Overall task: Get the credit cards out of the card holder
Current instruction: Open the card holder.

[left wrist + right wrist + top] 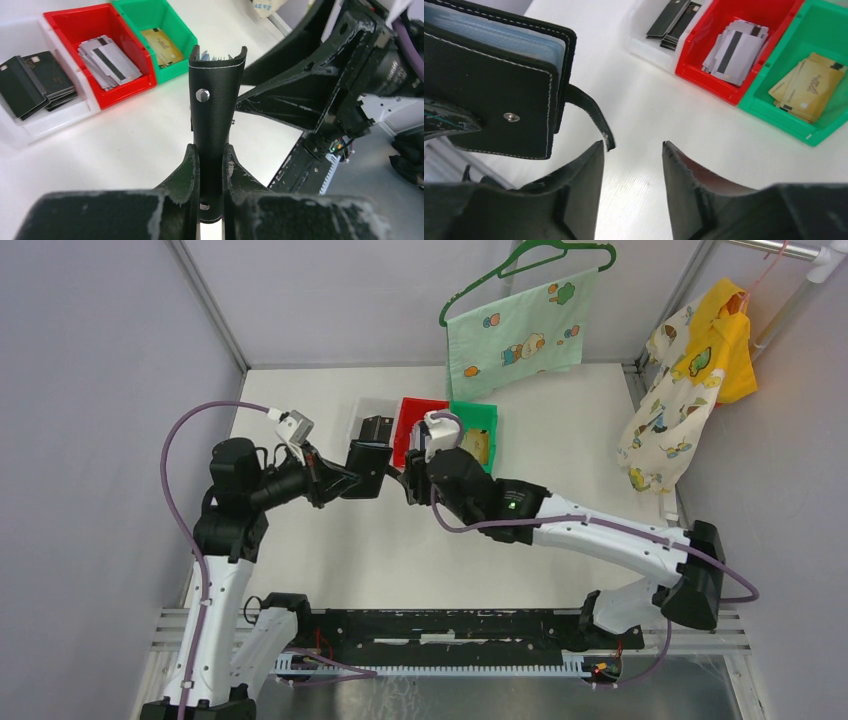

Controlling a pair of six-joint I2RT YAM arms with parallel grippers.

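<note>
Bases sit at the near edge of the white table, and from there both arms reach in toward its middle. My left claw is clamped on the near end of the black leather-like folding card holder and holds it clear of the table. The holder's long axis runs straight out from that claw toward the right, with its open end pointing at my right claw.

My right claw has its fingers apart with nothing between them. It hangs just to the right of the holder. From that wrist, the holder lies up and to the left, and its small snap tab dangles loose just beside the left finger. Grey-blue sleeves show along the holder's open edge, but I cannot tell how many cards are inside.

The right arm is the free one and nearer that edge, so I judge the coming pull is its job, drawing along the holder's length.

Farther off stand three bins in a row:
- A clear plastic bin on the left holds black cards.
- A red plastic bin in the middle holds whitish-grey plastic cards.
- A green plastic bin on the right holds tan-gold plastic cards.
</note>
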